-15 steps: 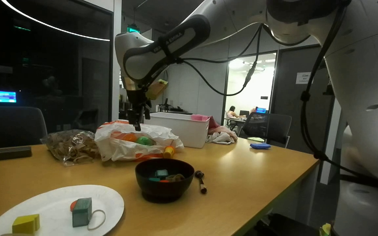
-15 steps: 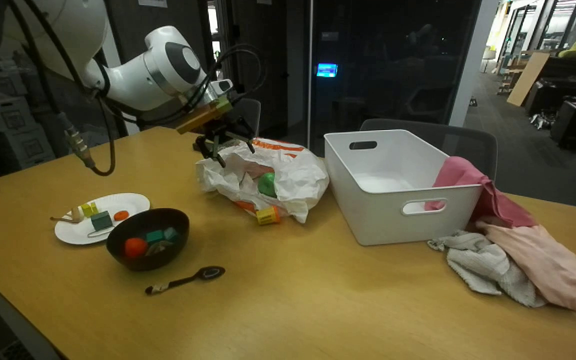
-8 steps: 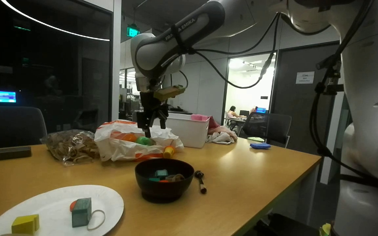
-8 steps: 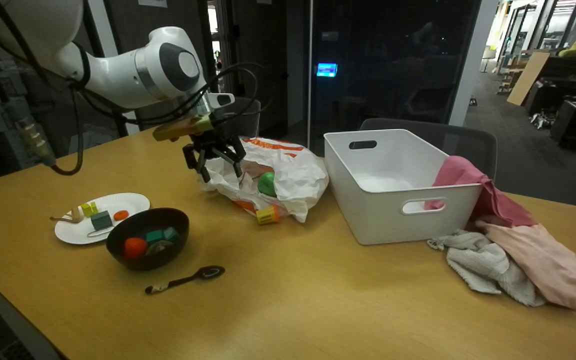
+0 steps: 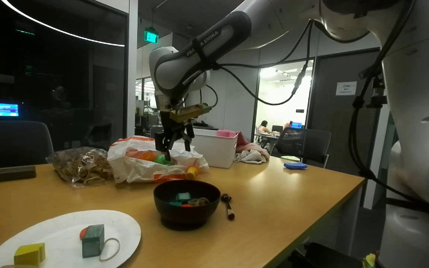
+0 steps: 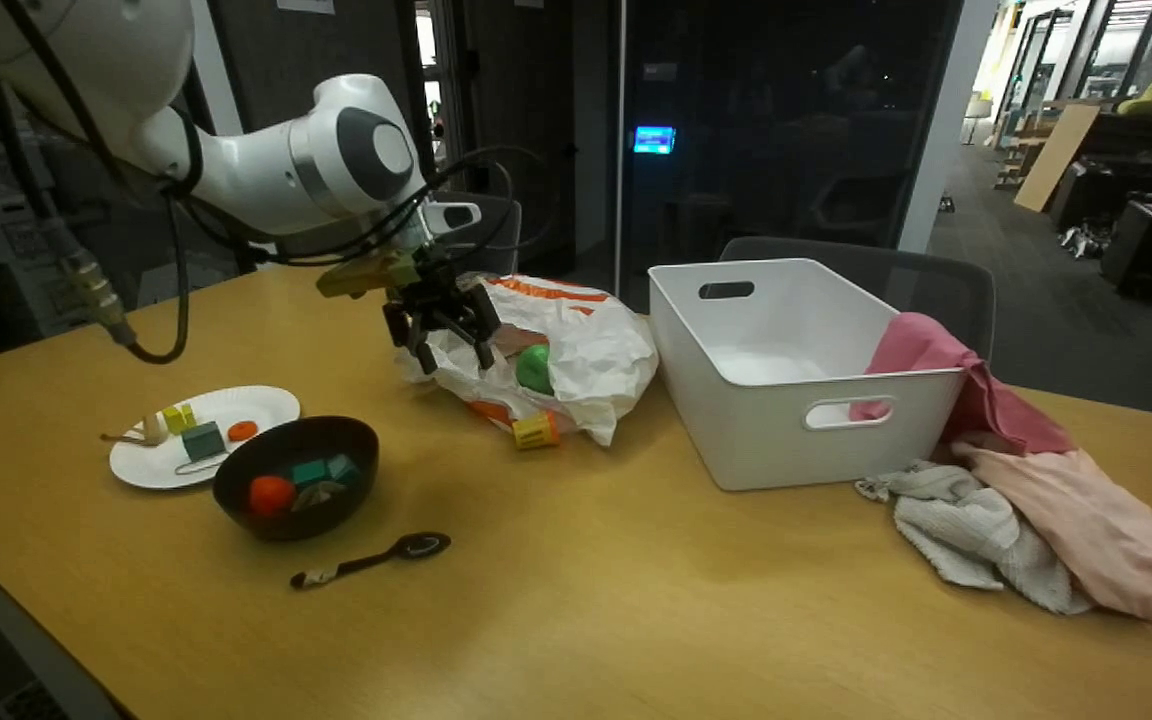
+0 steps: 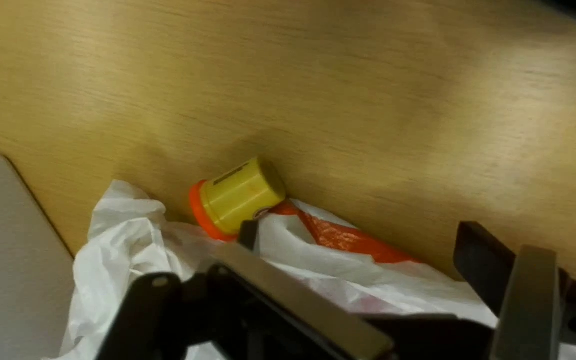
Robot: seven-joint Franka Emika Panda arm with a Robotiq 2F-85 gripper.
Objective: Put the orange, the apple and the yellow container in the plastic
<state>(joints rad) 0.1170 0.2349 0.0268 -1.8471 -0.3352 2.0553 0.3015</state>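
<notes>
The white plastic bag [image 5: 121, 169] lies on the table, and its opening shows in both exterior views [image 6: 601, 360]. A round orange [image 5: 146, 156] and a green apple [image 5: 160, 160] are inside it; the apple also shows in an exterior view [image 6: 533, 369]. The yellow container [image 7: 242, 194] with an orange lid lies on its side against the bag's front edge, also in both exterior views [image 5: 191, 172] [image 6: 534, 431]. My gripper [image 7: 358, 236] is open and empty above the bag's side, in both exterior views [image 5: 177, 152] [image 6: 456, 362]. The container is beside one fingertip in the wrist view.
A white bin [image 6: 786, 435] stands beside the bag, with cloths [image 6: 1066, 510] next to it. A black bowl [image 6: 246, 515], a white plate [image 5: 123, 223] with small blocks and a dark spoon [image 6: 376, 562] lie in front. A clear bag of brown strips [image 5: 86, 165] is behind.
The open gripper has moved down toward the table and to the side over the bag's edge, mostly in the first half second. The bag, fruit and yellow container have not moved.
</notes>
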